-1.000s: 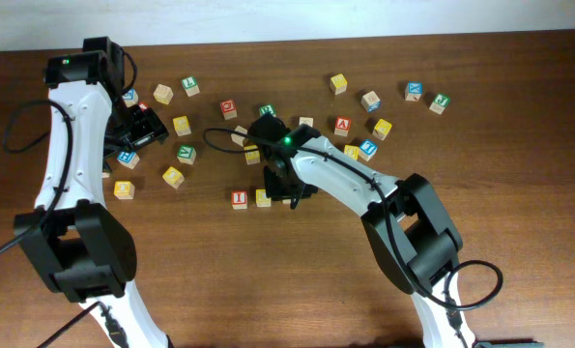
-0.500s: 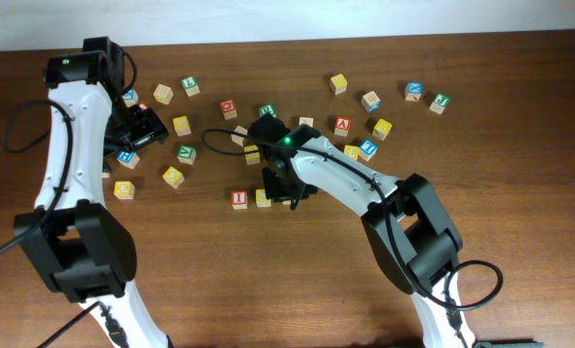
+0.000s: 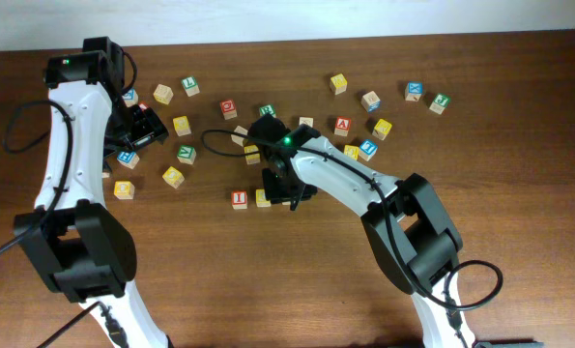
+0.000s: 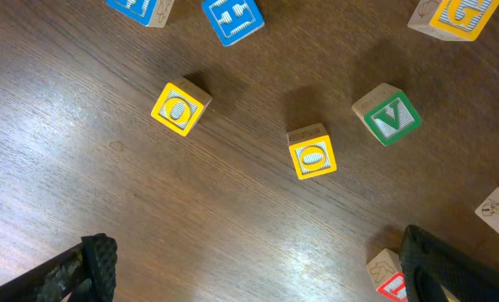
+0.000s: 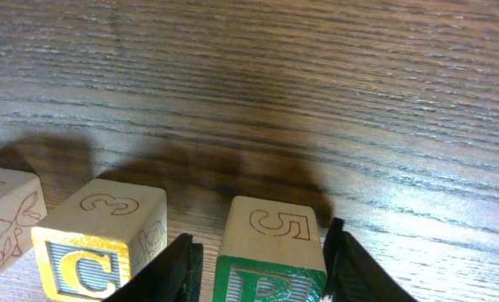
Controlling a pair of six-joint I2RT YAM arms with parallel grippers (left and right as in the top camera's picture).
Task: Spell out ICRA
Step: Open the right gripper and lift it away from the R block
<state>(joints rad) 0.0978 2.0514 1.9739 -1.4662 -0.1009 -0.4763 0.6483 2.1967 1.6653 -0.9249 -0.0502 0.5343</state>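
Observation:
A red I cube (image 3: 239, 199) and a yellow C cube (image 3: 263, 198) sit side by side at mid-table. My right gripper (image 3: 289, 196) is low over the spot just right of them. In the right wrist view the C cube (image 5: 98, 239) stands next to a green R cube (image 5: 270, 252). The right gripper (image 5: 262, 252) straddles the R cube, open, with a thin gap at each finger. The I cube (image 5: 2, 218) shows at the left edge. A red A cube (image 3: 342, 125) lies further back. My left gripper (image 3: 147, 126) hangs open at the far left.
Several other letter cubes lie scattered across the back of the table (image 3: 297, 280). Under the left gripper (image 4: 257, 268) are two yellow cubes (image 4: 180, 109) (image 4: 313, 155), a green V cube (image 4: 387, 115) and a red-faced cube (image 4: 387, 277) by its right finger.

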